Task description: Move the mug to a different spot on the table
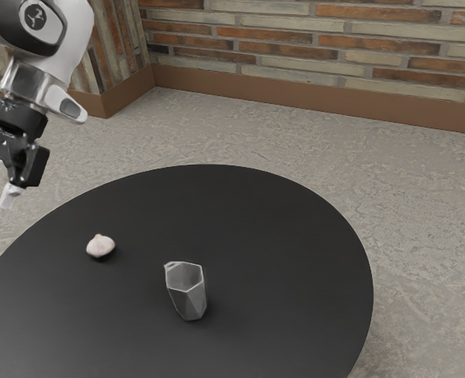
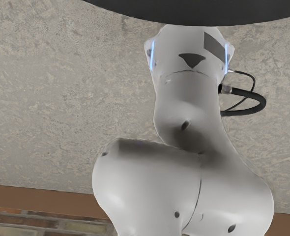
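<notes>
The fingers of the gripper (image 1: 12, 177) hang above the round black table (image 1: 295, 236) at its edge on the exterior view's left; whether they stand apart or together cannot be told. The faceted grey mug (image 1: 187, 290) stands upright well apart, down and toward the exterior view's right, a small pale lump (image 1: 100, 246) roughly between; the reach probably runs that way
</notes>
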You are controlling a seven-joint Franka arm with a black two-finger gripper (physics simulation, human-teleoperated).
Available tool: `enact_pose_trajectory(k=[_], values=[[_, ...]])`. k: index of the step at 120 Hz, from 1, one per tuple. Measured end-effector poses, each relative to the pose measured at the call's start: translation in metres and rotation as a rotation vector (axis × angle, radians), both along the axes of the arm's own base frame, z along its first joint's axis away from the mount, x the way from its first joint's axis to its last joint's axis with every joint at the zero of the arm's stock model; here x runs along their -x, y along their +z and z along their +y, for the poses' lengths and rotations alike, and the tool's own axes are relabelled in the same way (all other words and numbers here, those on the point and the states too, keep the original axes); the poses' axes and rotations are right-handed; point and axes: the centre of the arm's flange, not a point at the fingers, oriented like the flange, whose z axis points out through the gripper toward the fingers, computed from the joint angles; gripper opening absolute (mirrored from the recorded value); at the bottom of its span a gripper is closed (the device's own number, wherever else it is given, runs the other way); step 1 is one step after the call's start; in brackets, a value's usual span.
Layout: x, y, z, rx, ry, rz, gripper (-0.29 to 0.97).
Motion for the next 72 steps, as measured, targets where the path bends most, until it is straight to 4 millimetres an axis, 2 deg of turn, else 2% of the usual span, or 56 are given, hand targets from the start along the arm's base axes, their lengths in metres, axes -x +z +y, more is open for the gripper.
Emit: enact_pose_trajectory(k=[7,19,29,42,56,72], values=[[-0.037,-0.014,-0.004,0.012,-0.024,-0.154,0.68],[-0.092,-0.04,0.01,0.031,0.009,-0.342,0.68],[-0.152,-0.067,0.023,0.032,0.13,-0.461,0.68],[-0.205,-0.112,0.013,0.029,0.306,-0.562,0.68],[-0.232,-0.156,0.018,0.004,0.539,-0.604,0.68],[-0.231,-0.208,0.024,-0.035,0.8,-0.543,0.68]])
